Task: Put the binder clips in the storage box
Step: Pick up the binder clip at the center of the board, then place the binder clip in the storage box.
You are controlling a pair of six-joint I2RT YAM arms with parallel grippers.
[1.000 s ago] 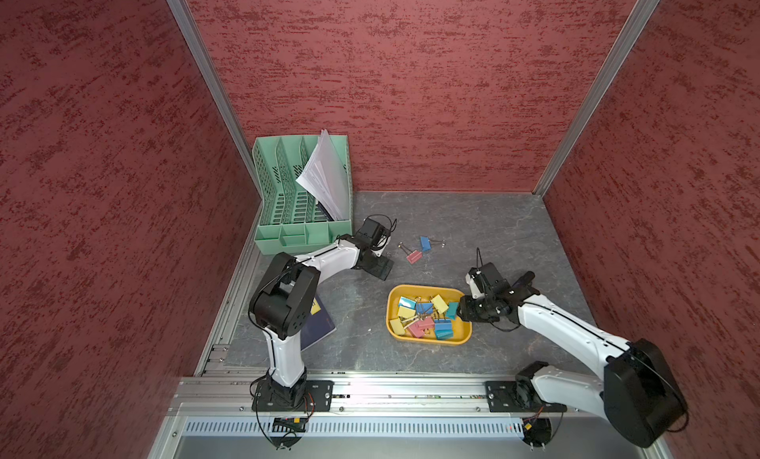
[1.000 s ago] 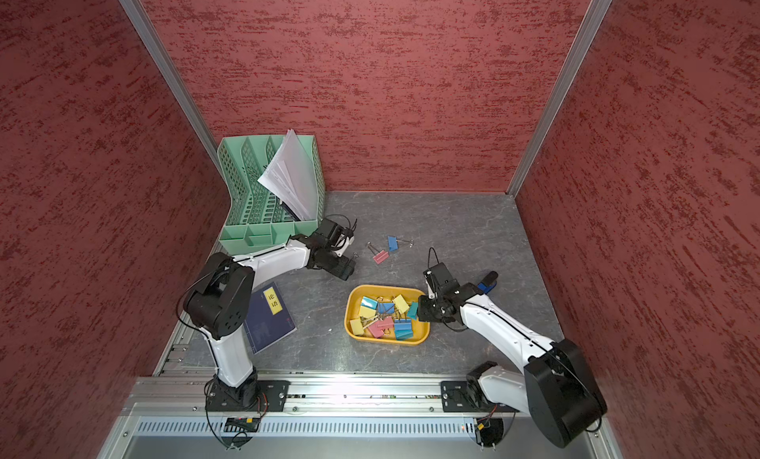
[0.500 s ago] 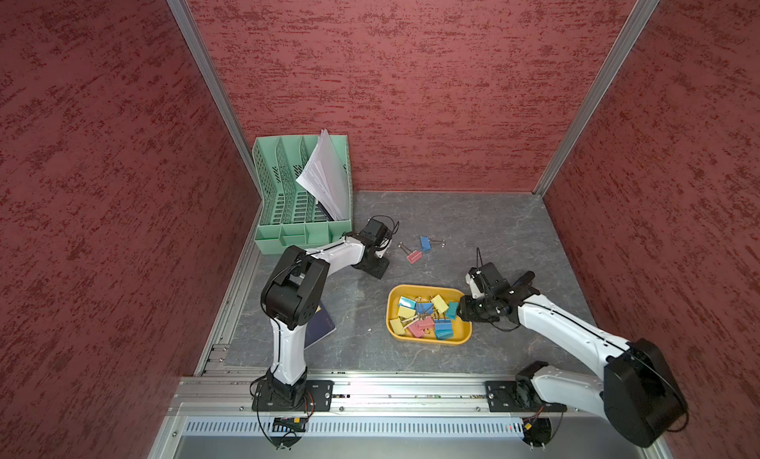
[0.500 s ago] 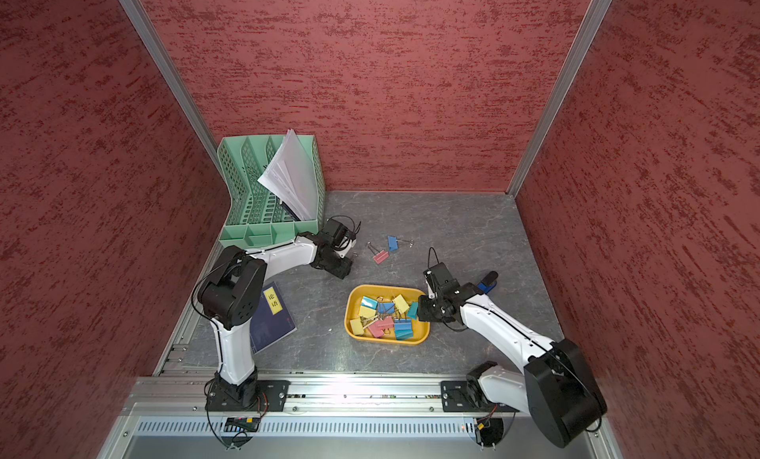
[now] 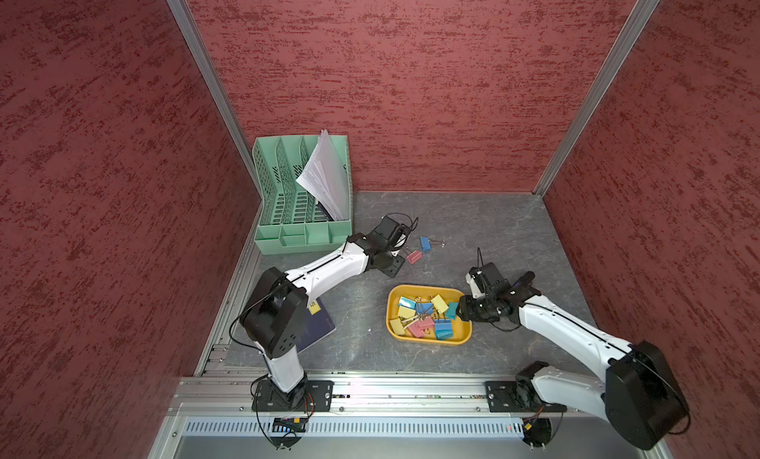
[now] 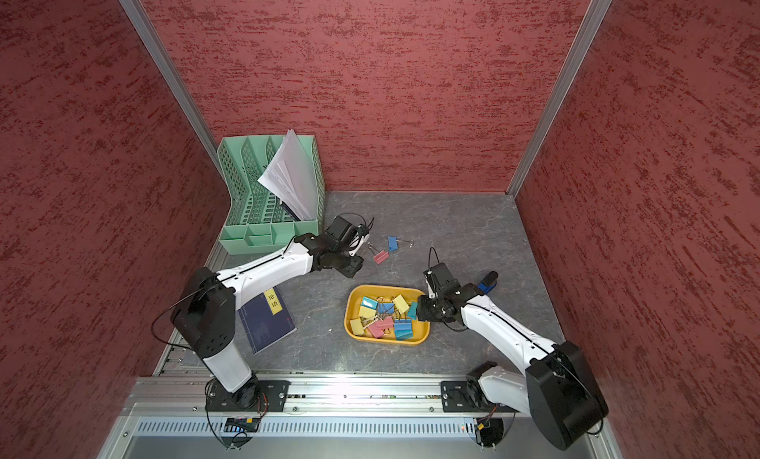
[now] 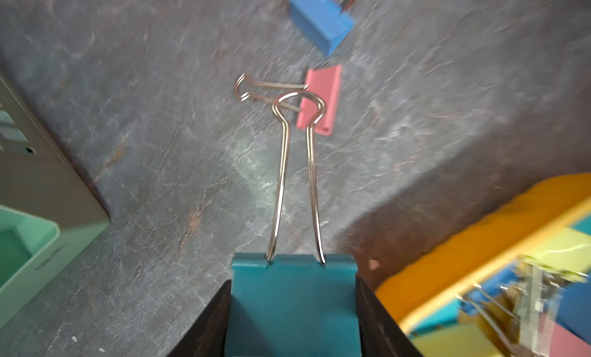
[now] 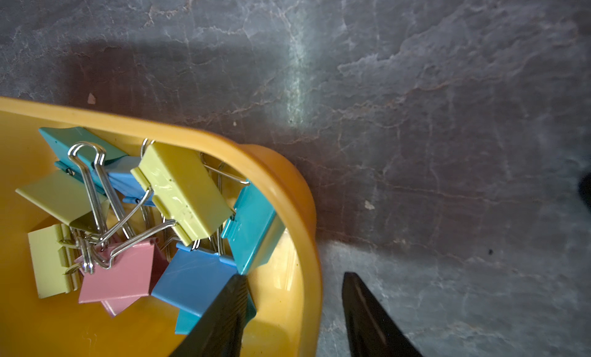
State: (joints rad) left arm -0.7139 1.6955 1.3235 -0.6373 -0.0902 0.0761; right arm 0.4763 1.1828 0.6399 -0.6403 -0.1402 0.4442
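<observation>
My left gripper (image 7: 293, 285) is shut on a teal binder clip (image 7: 294, 313) whose silver wire handles stick out ahead of the jaws. In a top view it (image 5: 392, 265) hangs beside a pink clip (image 5: 413, 256) and a blue clip (image 5: 425, 243), both lying on the table behind the yellow-orange storage box (image 5: 427, 288). Several clips (image 5: 423, 317) are piled in the box. My right gripper (image 8: 294, 275) is open astride the box's rim (image 8: 224, 141), with one finger inside by a teal clip (image 8: 252, 230) and the other outside.
A mint green file organizer (image 5: 302, 197) holding papers stands at the back left. A dark blue book (image 5: 316, 325) lies by the left arm's base. A blue-and-black stapler (image 6: 487, 282) sits behind the right arm. Red walls enclose three sides.
My left gripper has shut on the teal clip and shifted slightly to the right, toward the loose clips. The right gripper's jaws have parted a little at the box's rim.
</observation>
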